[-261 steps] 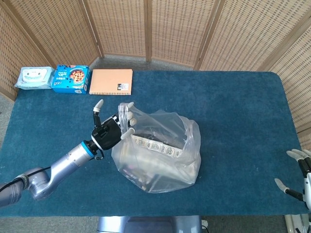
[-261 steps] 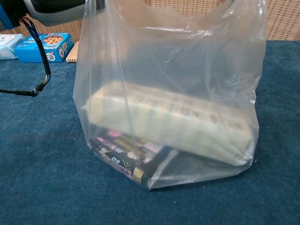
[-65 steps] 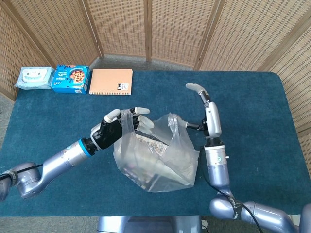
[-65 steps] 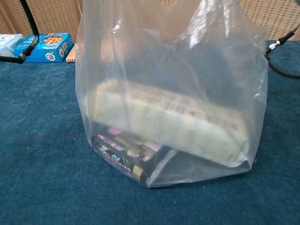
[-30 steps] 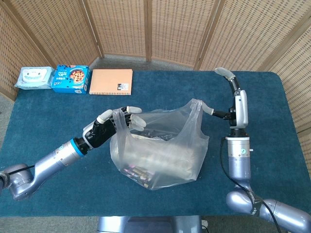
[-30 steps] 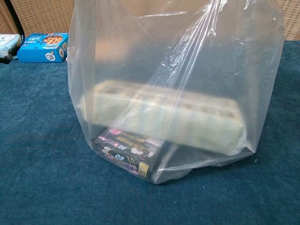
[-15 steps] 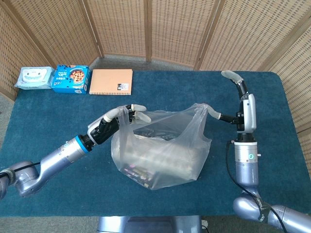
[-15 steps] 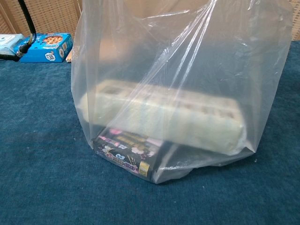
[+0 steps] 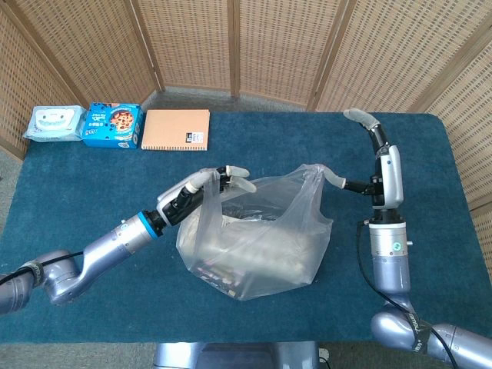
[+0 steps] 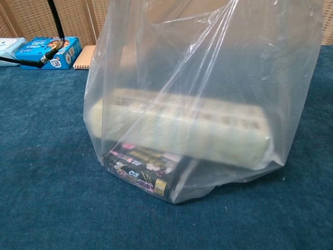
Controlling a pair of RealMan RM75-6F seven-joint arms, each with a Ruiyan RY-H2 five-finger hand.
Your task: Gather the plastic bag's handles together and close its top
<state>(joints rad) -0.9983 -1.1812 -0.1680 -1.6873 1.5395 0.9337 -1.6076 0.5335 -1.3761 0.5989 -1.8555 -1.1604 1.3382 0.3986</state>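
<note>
Left hand (image 9: 201,187) reached in high from the left, pinching the left handle (image 9: 209,184) of the plastic bag (image 9: 254,238) between thumb and fingers. Right hand (image 9: 380,173) lay roughly level on a roughly level forearm, thumb hooked in the right handle (image 9: 317,174), other fingers extended toward the far edge. Bag sat mid-counter (image 9: 92,184), mouth stretched wide between the hands. Chest view showed neither hand, but the bag close up: a long pale package (image 10: 182,130) lying on a dark box (image 10: 143,166). Both views showed the notebook (image 9: 176,129) at the far edge.
</note>
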